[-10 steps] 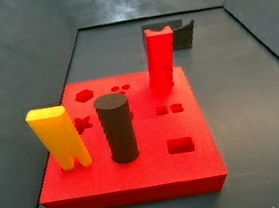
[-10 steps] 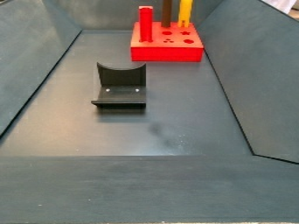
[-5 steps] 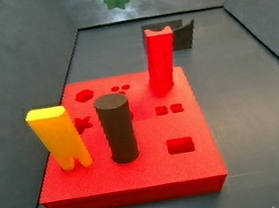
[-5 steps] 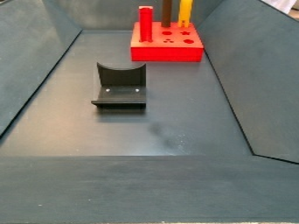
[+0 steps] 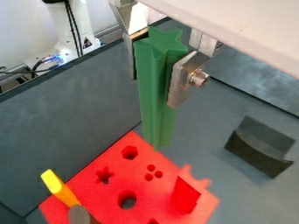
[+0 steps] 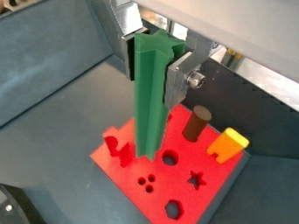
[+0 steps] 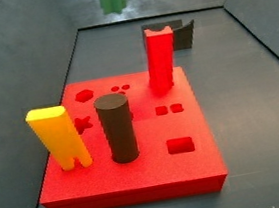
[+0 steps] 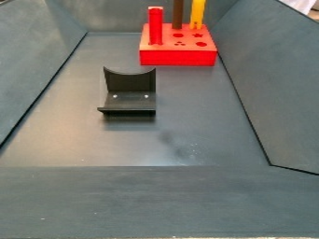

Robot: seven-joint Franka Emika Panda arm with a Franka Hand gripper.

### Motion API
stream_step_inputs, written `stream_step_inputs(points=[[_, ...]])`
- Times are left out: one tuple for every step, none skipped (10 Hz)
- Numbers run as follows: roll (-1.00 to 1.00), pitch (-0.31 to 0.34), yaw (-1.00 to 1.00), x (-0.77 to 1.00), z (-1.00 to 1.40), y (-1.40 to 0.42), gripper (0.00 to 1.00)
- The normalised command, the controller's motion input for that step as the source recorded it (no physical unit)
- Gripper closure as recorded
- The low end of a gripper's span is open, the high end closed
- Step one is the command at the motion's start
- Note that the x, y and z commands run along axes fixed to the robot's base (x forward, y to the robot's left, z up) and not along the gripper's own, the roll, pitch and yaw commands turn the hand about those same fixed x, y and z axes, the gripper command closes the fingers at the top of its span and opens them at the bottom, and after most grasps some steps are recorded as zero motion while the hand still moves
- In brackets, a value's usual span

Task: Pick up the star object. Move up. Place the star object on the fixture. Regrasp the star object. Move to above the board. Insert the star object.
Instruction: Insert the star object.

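Now gripper (image 5: 156, 54) clamps star object (image 5: 156, 92) near top, peg hanging upright, high above board (image 6: 177, 179). Looks rigid, light; ridges resist twist. You keep high grip.

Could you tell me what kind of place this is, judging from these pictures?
Probably a robot test cell for peg insertion. A flat red foam-like board with shaped holes lies inside a dark grey walled enclosure, and the claw holds a long dark-green star-profile peg upright above it. Cables show in a wrist view.
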Motion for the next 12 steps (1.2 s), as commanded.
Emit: stream_step_inputs(points=[[-0.21, -0.016, -0.09, -0.2, -0.4, 0.0, 1.0], [-0.29, -0.053, -0.23, -0.33, -0.49, -0.06, 1.0], [-0.32, -0.089, -0.3, -0.49, -0.43, -0.15, 1.0], [-0.33, -0.093, -0.3, -0.49, -0.42, -0.17, 1.0], [-0.3, -0.111, -0.35, -0.53, -0.48, -0.2, 1.0], [-0.25, -0.164, -0.45, -0.55, -0.55, -0.19, 1.0], [-0.23, -0.159, -0.7, -0.24, -0.62, -0.16, 1.0], [-0.17, -0.173, -0.89, -0.11, -0.52, -0.05, 1.0], [-0.16, -0.161, -0.91, -0.07, -0.46, -0.05, 1.0], [-0.21, -0.139, -0.86, -0.06, -0.35, -0.06, 1.0], [-0.32, -0.153, -0.77, -0.05, -0.18, -0.07, 1.0], [-0.35, -0.039, -0.48, -0.15, -0.38, -0.19, 1.0]])
